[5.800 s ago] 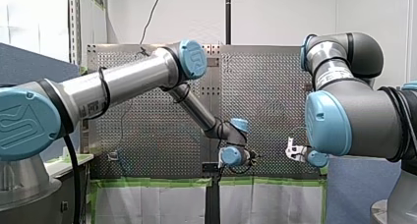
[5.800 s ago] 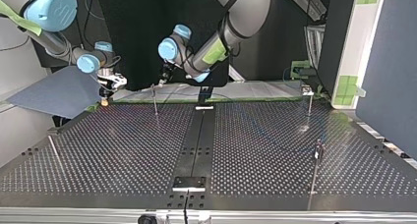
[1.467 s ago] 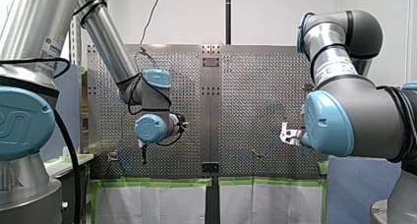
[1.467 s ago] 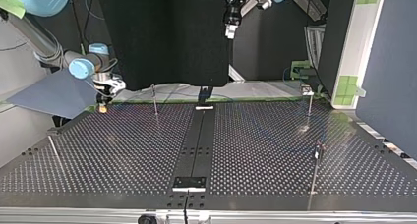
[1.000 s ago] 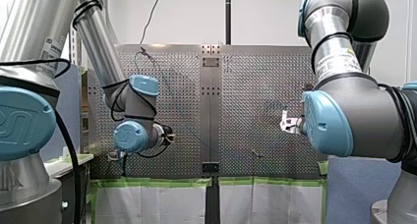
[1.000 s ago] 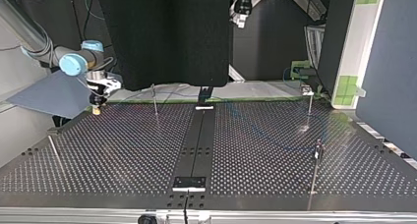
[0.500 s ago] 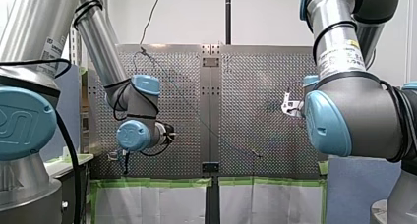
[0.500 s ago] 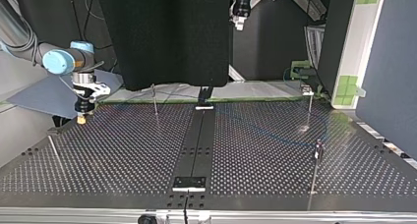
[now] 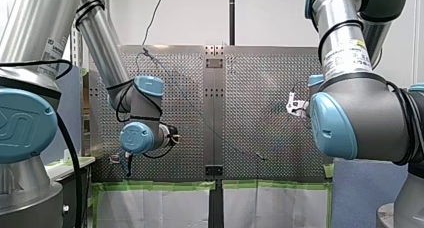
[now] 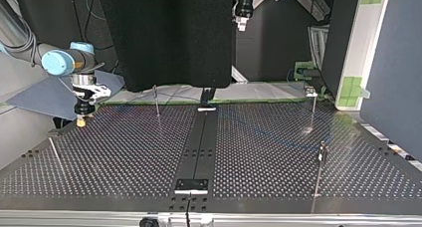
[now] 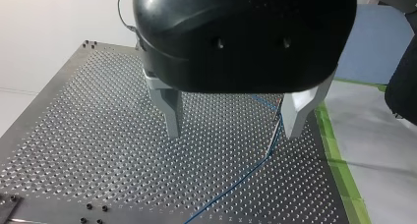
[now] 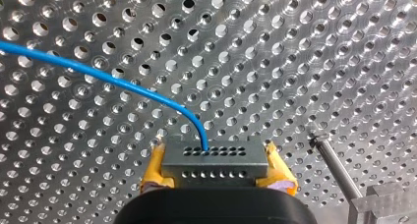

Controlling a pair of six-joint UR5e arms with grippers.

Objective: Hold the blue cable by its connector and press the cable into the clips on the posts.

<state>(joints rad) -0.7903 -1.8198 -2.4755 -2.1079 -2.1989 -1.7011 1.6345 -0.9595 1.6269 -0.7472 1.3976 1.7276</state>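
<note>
In the right wrist view my right gripper (image 12: 215, 154) is shut with its yellow pads (image 12: 153, 167) on a grey connector block (image 12: 215, 164). The blue cable (image 12: 123, 84) leaves the block and arcs away over the perforated plate. In the top view my right gripper (image 10: 81, 121) hangs just above the table near its far left corner. My left gripper (image 11: 233, 130) stands open with nothing between its metal fingers (image 11: 167, 111). Below it the blue cable (image 11: 246, 175) lies on the plate. In the top view my left gripper (image 10: 241, 21) hangs high above the table's far edge.
Thin posts stand on the table (image 10: 124, 157): one far left of centre (image 10: 157, 101), one far right (image 10: 313, 106), one nearer on the right (image 10: 321, 160). A post (image 12: 334, 167) rises close beside the connector. Green tape (image 11: 339, 160) edges the plate.
My right gripper has carried the connector toward the top view's left and a little lower over the table. My left arm has hardly moved and stays open.
</note>
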